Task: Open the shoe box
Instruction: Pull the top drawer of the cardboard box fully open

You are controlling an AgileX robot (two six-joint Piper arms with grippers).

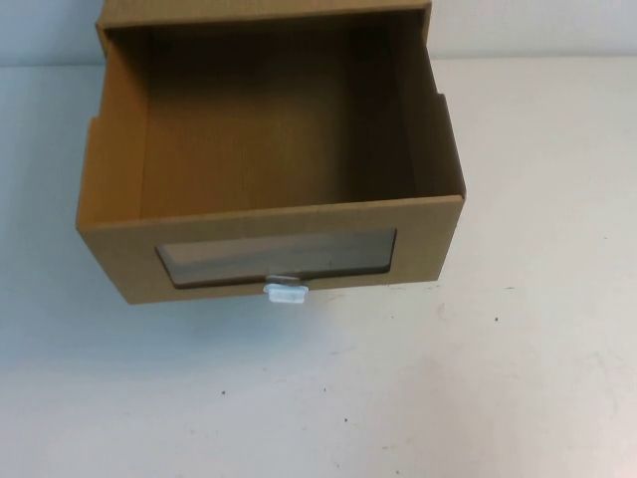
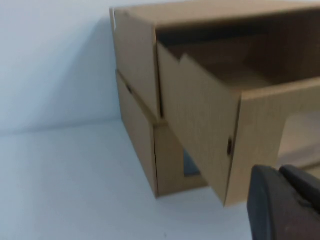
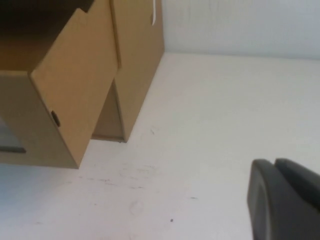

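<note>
Already the shoe box (image 1: 264, 214) stands open at the far middle of the white table (image 1: 498, 378): its cardboard drawer (image 1: 109, 149) is slid out of the outer sleeve (image 1: 264, 10) toward the robot, so the high view looks down into the drawer's brown interior. The drawer's front panel (image 1: 428, 244) faces the robot and carries a clear window (image 1: 279, 257), with a small white handle (image 1: 285, 290) at the middle of its lower edge. From the left wrist view the sleeve sits on top of a second, lower cardboard box (image 2: 140, 145), and the drawer overhangs that lower box. A small dark hole (image 2: 229, 146) marks the drawer's side wall close to the front corner, and a matching one shows on the other side in the right wrist view. Neither arm appears in the high view. The left end effector (image 2: 280, 172) shows only in its own camera, dark and with its jaws pressed together, holding nothing, near the drawer's front left corner but not touching it. The right end effector (image 3: 275, 162) is likewise closed and holds nothing, hanging above bare table on the box's right side, well apart from the cardboard. A pale wall (image 2: 50, 60) stands behind the box.
</note>
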